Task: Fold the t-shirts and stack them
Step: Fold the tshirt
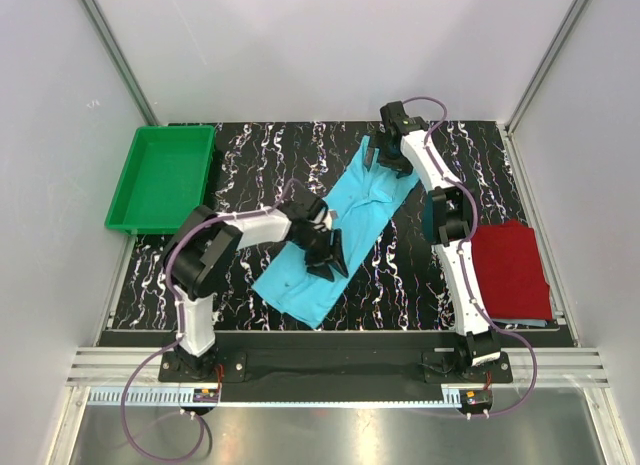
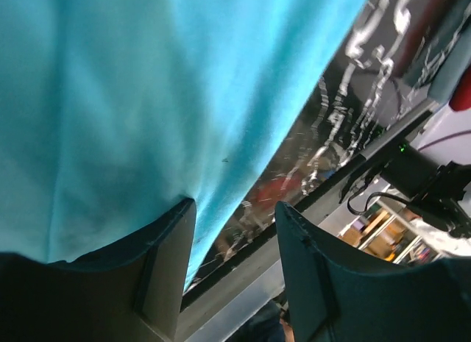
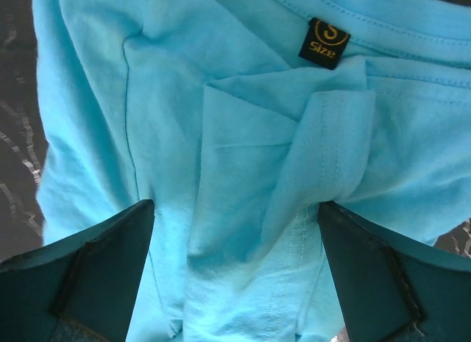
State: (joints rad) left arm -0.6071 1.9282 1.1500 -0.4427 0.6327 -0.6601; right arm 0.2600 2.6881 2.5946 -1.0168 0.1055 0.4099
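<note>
Turquoise t-shirt [image 1: 365,210]: lies flat and slantwise in the middle of the desk [image 1: 250,155]. It is narrowed to a long strip with the sleeves turned in over the chest, collar end far and hem end near.
Neck label [image 3: 324,43]: faces up at the far end, marking the collar.
Dark red t-shirt [image 1: 510,270]: a folded rectangle on the right side of the desk, well apart from the turquoise one. It is probably the base for the stack.
Left claw [image 1: 328,253]: fingers [image 2: 165,268] apart, gripping nothing. It sits low at one long edge of the strip, one finger over cloth and the other over bare desk, seemingly placed to pinch that edge.
Right claw [image 1: 383,155]: spread wide and holding nothing, it hangs over the collar end where the sleeves overlap. This looks like a position for taking the far end.
Step judged: the lengthwise fold looks done; the crosswise fold and the stacking remain.
Green tray [image 1: 160,175]: sits at the far left corner, with no part in the task.
</note>
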